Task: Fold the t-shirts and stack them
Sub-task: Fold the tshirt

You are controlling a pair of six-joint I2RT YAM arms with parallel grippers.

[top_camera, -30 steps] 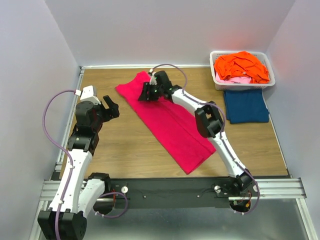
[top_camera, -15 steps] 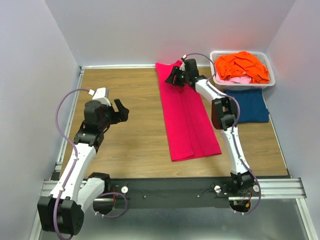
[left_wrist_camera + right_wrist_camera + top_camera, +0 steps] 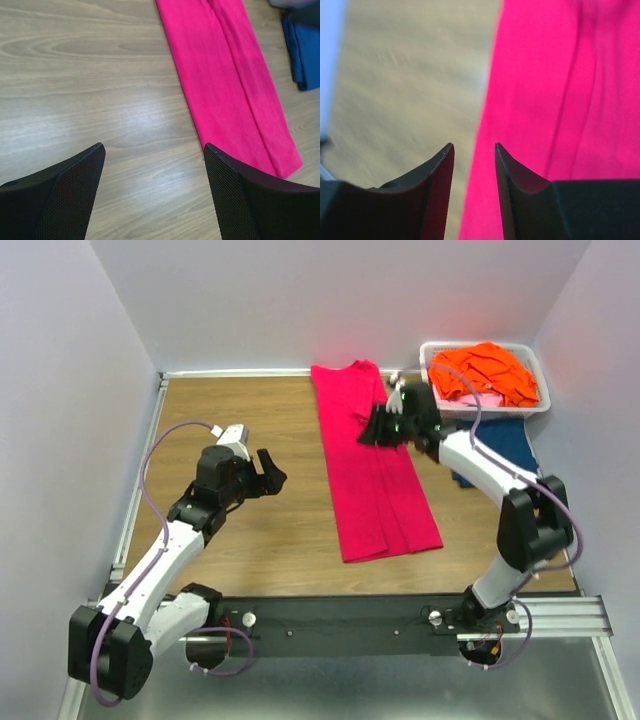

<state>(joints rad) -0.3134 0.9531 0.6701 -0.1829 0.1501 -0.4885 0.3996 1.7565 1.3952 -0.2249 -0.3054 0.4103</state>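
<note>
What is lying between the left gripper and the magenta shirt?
Only bare table separates the left gripper from the magenta shirt; the top and left wrist views show it.

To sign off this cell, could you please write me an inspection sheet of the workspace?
Surface: brown wooden table, flat.
Job's things: bright magenta cloth t-shirt, folded into a long strip; dark blue t-shirt folded by the white plastic basket, which holds orange shirts.
Clutter: nothing seen.
Hands: left hand open over bare wood; right hand partly closed over the magenta t-shirt.
Cables: purple cable looping free at left.
Surroundings: pale walls.
</note>
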